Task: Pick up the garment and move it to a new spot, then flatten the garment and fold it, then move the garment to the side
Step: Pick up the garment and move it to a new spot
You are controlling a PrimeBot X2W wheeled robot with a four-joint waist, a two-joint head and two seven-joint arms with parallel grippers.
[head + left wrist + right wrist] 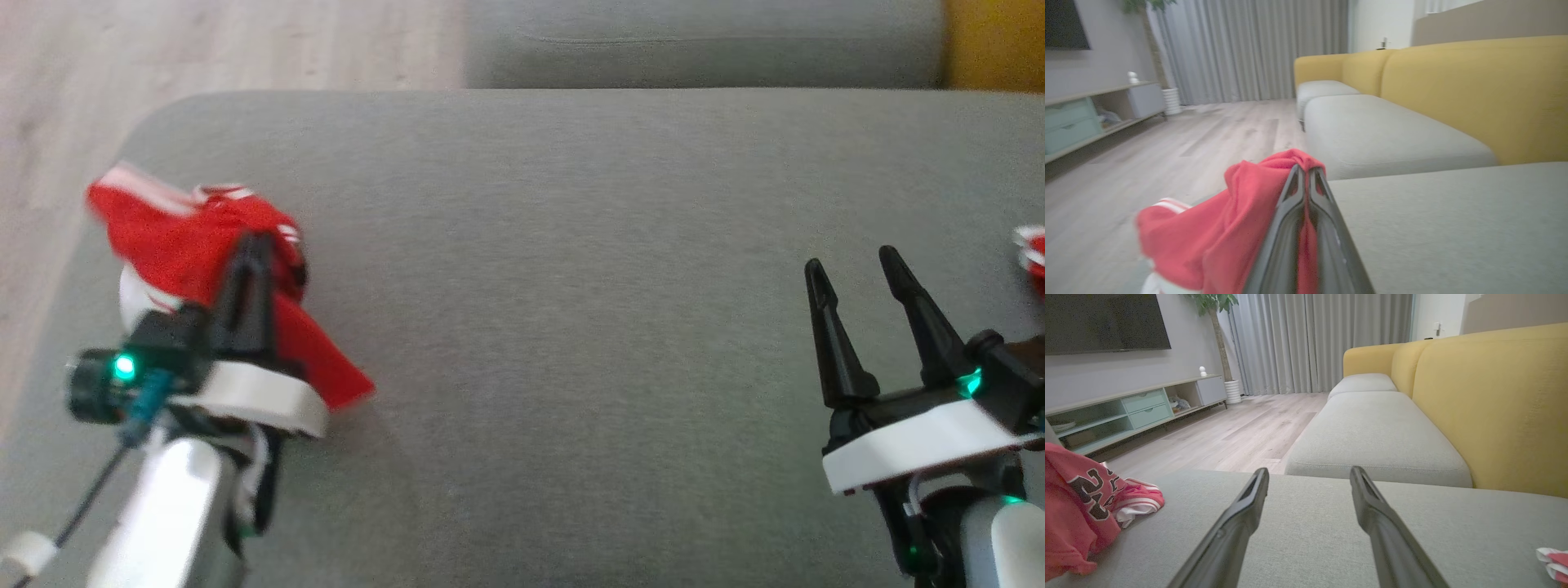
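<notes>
Both fingers of the left gripper [256,243] clamp the red garment [167,237] at the grey cushion's [571,245] left edge; the right gripper [849,263] gapes empty beside a blurry red scrap [1032,249], perhaps cloth.

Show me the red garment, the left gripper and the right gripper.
red garment [167,233], head view, bunched red cloth.
left gripper [1307,170], left wrist view, between shut fingertips.
right gripper [851,260], head view, between open fingertips.

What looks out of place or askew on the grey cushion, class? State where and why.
The red jersey is crumpled, not flat, at the cushion's left edge, pinched in the left gripper. A red-and-white piece lies apart, far right.
</notes>
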